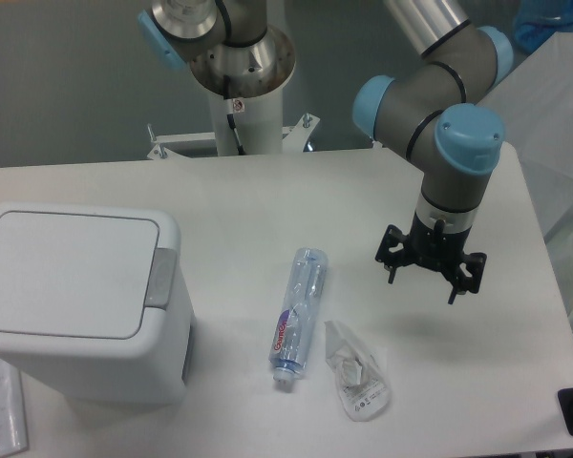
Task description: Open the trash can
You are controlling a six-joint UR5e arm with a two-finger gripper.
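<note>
The trash can (76, 305) is a big white boxy bin at the left of the table, its flat lid lying shut and a grey push tab (160, 280) on the lid's right edge. My gripper (428, 275) hangs over the right half of the table, far to the right of the bin and apart from it. Its fingers point down and stand open with nothing between them.
A clear plastic bottle (297, 315) lies on its side mid-table. A crumpled clear wrapper (358, 384) lies just right of it, below the gripper. A flat plastic bag (0, 415) sits at the lower left corner. The arm's base column (239, 86) rises at the back.
</note>
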